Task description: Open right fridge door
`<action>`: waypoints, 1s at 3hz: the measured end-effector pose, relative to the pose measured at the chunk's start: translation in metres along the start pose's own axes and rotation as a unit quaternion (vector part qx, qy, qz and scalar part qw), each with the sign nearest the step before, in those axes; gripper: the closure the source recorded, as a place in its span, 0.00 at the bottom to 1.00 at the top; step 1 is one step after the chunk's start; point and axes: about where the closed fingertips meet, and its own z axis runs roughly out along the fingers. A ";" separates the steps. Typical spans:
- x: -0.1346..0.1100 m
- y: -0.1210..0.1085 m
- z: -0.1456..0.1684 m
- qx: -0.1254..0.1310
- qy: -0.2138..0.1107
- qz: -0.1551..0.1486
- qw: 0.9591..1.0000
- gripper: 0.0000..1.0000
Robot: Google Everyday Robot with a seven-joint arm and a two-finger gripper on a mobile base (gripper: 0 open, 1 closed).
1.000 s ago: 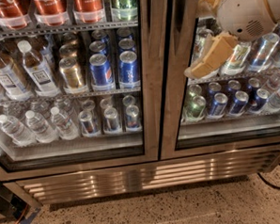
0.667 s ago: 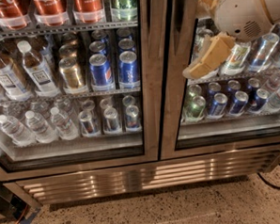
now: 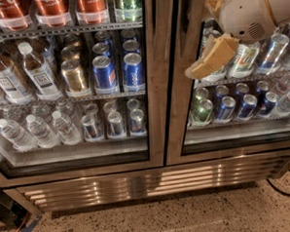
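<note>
At the left of the frame the left door (image 3: pixel 153 88) shows bottles (image 3: pixel 35 70) and blue cans (image 3: pixel 133 72) on wire shelves behind its glass. Its steel stile meets the right door (image 3: pixel 179 101) just right of centre. A thin dark seam runs between them and widens toward the top, and whether that door is cracked open cannot be told.

The right door fills the right half of the frame. Its long axis is upright, leaning slightly rightward toward the top, and its glass faces the camera. Its bottom rail lines up with the left door's.

The gripper (image 3: pixel 211 57) hangs in the upper right, in front of the right door's glass and just right of its inner stile, pointing down and left from the white arm (image 3: pixel 256 9). It is spread open, but whether it touches the door cannot be told.

Below both doors run a steel grille (image 3: pixel 139 184) and a speckled floor (image 3: pixel 165 219). A black cable (image 3: pixel 285 188) lies at the lower right.
</note>
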 end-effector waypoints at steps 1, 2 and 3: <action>0.000 -0.002 0.001 0.001 -0.005 -0.003 1.000 0.15; -0.002 -0.002 0.002 0.001 -0.009 -0.006 1.000 0.13; -0.002 -0.002 0.003 0.002 -0.011 -0.008 1.000 0.30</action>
